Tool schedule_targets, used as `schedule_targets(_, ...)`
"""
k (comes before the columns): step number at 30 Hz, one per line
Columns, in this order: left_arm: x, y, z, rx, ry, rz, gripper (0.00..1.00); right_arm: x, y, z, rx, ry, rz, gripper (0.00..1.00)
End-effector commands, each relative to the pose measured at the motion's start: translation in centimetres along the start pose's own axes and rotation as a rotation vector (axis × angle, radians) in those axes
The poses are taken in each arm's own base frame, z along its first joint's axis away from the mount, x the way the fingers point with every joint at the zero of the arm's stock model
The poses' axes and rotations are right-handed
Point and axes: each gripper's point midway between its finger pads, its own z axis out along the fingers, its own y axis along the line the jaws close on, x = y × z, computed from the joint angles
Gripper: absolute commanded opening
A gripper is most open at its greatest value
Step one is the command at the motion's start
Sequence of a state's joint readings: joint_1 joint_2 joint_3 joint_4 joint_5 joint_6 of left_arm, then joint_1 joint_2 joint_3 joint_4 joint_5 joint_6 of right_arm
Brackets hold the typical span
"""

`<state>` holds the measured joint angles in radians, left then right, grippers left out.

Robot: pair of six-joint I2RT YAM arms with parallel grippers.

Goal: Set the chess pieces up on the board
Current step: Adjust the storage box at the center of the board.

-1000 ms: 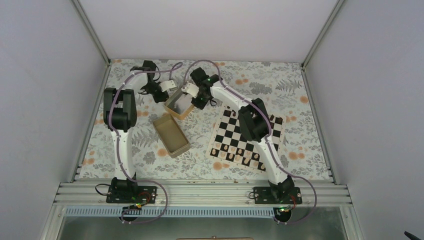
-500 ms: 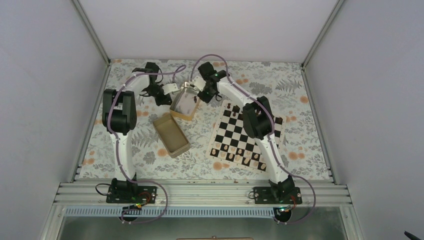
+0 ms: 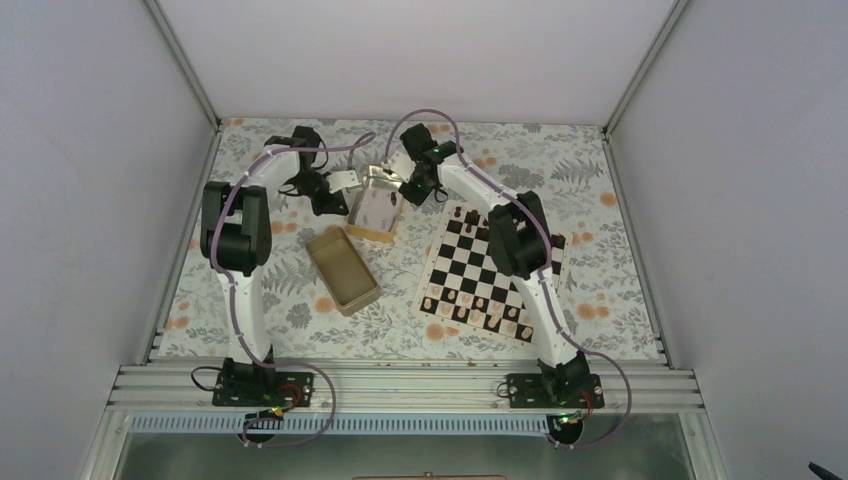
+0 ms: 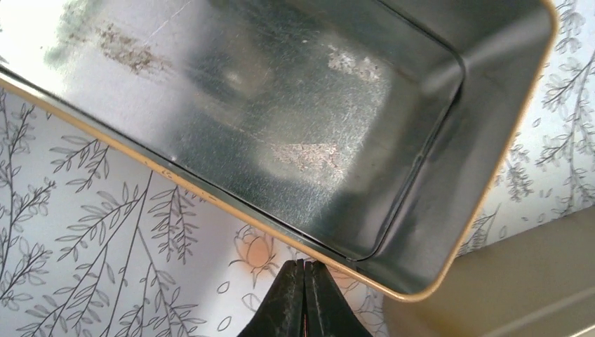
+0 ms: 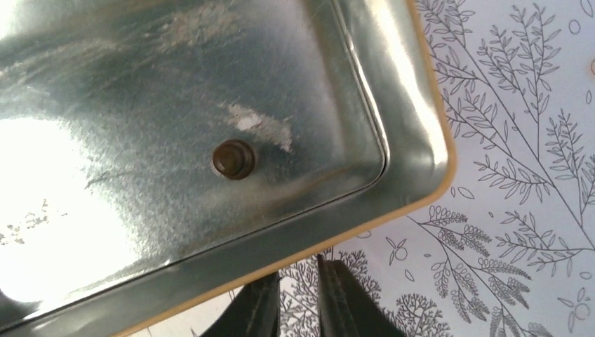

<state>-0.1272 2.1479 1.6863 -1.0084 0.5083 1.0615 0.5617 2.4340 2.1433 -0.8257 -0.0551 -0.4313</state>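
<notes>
One small dark brown wooden chess piece [image 5: 234, 159] lies inside the rectangular golden tin box [image 5: 414, 154]. We see it end-on, straight ahead of our right gripper [image 5: 298, 281], whose jaws are narrowly apart and empty, just outside the wall. Our left gripper [image 4: 304, 281], jaws pressed together, seems farther away.

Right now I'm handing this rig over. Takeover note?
Left gripper: jaws shut at the rim of the tin; a grip is unclear.
Right gripper: jaws slightly apart at its rim too.
One dark piece lies in the tin.
Board: pale pieces stand in the near rows; at least two dark pieces stand on the far edge.
To do: place that piece, fill the dark rows.
</notes>
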Motion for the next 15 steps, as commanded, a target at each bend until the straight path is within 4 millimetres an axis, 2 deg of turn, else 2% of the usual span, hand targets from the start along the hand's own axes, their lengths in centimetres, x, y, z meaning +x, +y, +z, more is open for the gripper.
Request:
schedule_targets(1,-2.2,-1.8,-0.9,0.045,-0.053,0.048,0.03,-2.4,-1.0,-4.6,0.064,-0.082,-0.041,0.22)
schedule_targets(5,-2.6,-2.3,-0.2,0.068,-0.038,0.060,0.03,-2.9,-1.5,-6.2,0.093,-0.098,-0.061,0.32)
schedule_targets(9,-3.0,-2.7,0.6,0.081,-0.027,0.068,0.03,-3.4,-1.4,-7.3,0.093,-0.114,-0.091,0.39)
schedule_targets(12,-3.4,-2.7,0.7,0.080,-0.029,0.073,0.03,-3.4,-0.8,-7.0,0.067,-0.111,-0.121,0.40)
schedule_targets(15,-4.1,-2.6,-0.2,0.060,-0.048,0.079,0.03,-3.9,0.0,-6.5,0.040,-0.118,-0.149,0.38)
